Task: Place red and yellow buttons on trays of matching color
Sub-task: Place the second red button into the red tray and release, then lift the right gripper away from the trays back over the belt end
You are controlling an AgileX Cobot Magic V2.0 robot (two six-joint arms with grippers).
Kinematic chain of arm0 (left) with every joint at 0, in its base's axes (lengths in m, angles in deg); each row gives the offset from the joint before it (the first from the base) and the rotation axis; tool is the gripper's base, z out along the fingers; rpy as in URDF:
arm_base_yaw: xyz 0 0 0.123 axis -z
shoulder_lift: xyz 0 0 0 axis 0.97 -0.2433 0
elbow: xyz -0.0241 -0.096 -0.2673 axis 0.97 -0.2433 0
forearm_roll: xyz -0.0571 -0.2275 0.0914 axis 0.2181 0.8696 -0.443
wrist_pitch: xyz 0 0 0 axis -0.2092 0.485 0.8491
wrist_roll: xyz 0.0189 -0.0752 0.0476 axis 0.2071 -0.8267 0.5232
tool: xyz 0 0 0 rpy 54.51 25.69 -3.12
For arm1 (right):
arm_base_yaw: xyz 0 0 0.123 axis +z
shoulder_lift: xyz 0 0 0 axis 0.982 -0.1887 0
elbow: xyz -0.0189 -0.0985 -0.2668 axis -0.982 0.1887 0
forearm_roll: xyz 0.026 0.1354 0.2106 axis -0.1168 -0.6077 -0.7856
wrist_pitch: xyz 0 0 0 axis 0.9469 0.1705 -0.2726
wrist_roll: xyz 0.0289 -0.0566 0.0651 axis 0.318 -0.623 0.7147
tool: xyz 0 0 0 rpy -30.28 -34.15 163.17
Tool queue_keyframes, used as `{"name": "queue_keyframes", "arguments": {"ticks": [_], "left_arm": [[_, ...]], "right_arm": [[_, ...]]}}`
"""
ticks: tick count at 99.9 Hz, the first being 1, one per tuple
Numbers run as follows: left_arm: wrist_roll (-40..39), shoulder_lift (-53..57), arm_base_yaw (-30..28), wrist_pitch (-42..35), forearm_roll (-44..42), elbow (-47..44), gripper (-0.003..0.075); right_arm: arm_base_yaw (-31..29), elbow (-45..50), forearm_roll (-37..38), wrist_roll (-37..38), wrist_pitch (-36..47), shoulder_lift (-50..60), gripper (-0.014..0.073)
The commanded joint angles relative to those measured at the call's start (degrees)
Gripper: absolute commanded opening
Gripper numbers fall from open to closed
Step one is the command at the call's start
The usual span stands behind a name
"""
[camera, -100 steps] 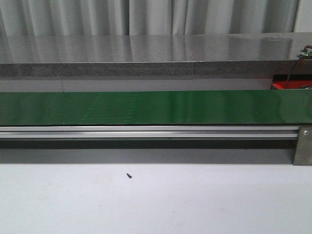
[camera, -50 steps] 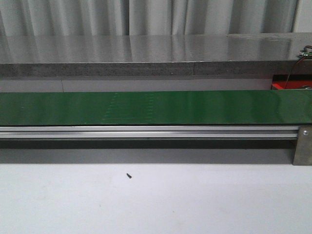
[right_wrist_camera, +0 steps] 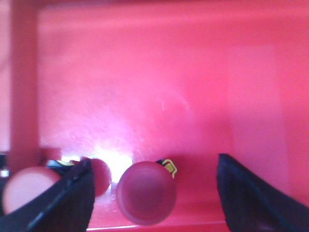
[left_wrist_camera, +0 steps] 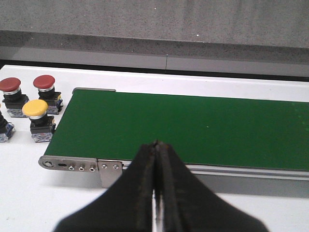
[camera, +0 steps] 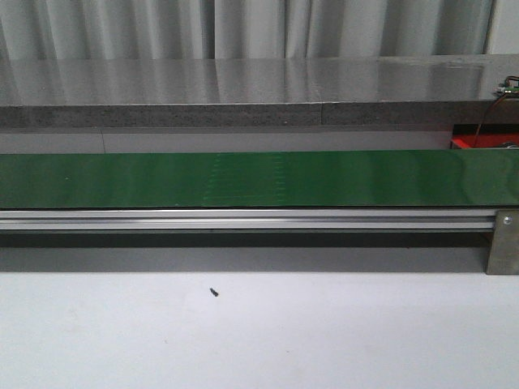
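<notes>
In the left wrist view my left gripper (left_wrist_camera: 156,145) is shut and empty, over the near rail of the green conveyor belt (left_wrist_camera: 193,128). Past the belt's end stand two red buttons (left_wrist_camera: 44,82) (left_wrist_camera: 9,85) and a yellow button (left_wrist_camera: 35,108) on the white table. In the right wrist view my right gripper (right_wrist_camera: 154,188) is open over the red tray (right_wrist_camera: 159,87). A red button (right_wrist_camera: 146,192) lies in the tray between the fingers, untouched. More red buttons (right_wrist_camera: 24,186) lie beside the left finger. No yellow tray shows.
The front view shows the green belt (camera: 259,178) with its aluminium rail (camera: 243,219), a grey ledge behind, a small black speck (camera: 214,292) on the white table, and a corner of the red tray (camera: 478,143) at the far right. No arm shows there.
A faint lighter patch on the green belt has moved to the right across the three front frames. Nothing else differs.
</notes>
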Motion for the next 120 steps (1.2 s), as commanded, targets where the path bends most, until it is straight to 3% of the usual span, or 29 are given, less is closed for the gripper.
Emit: {"name": "queue_keyframes", "arguments": {"ticks": [1,39,69,94,110,120], "left_arm": [[-0.4,-0.2,0.3,-4.2,0.9,1.7,-0.0020],[-0.4,-0.2,0.3,-4.2,0.9,1.7,-0.0020],[-0.4,-0.2,0.3,-4.2,0.9,1.7,-0.0020],[-0.4,-0.2,0.3,-4.2,0.9,1.7,-0.0020],[-0.4,-0.2,0.3,-4.2,0.9,1.7,-0.0020],[-0.4,-0.2,0.3,-4.2,0.9,1.7,-0.0020]], "right_arm": [[0.7,-1.8,-1.2,-0.2,1.1,7.2,0.0534],[12.3,2.9,-1.3,-0.6,-2.2,23.5,0.0534],[22.8,24.9,-2.0,-0.6,6.2,41.6,0.0534],[24.6,41.6,-5.1,-0.6,10.5,56.1,0.0529],[24.6,48.9,-5.1,-0.6,11.5,64.0,0.0414],[24.6,51.8,-5.1,-0.6,11.5,68.3,0.0264]]}}
